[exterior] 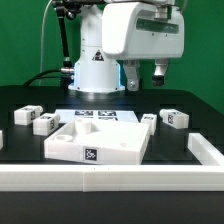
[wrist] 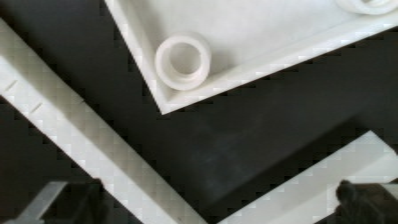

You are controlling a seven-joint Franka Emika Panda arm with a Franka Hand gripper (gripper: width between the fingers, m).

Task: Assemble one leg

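hidden: white rail (exterior: 100, 181) cut off at near edge; tag patterns unreadable | panel (exterior: 100, 142) centre, 4 round sockets (wrist: 183, 58) | small white tagged blocks, lying loose: near-left leg (exterior: 45, 124), far-left leg (exterior: 25, 113), 2 right legs (exterior: 175, 118) | gripper (exterior: 146, 80) far, raised, fingers wide apart, empty

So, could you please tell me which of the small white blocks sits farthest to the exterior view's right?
The outer of the two blocks right of the square panel; the rest lie further left.
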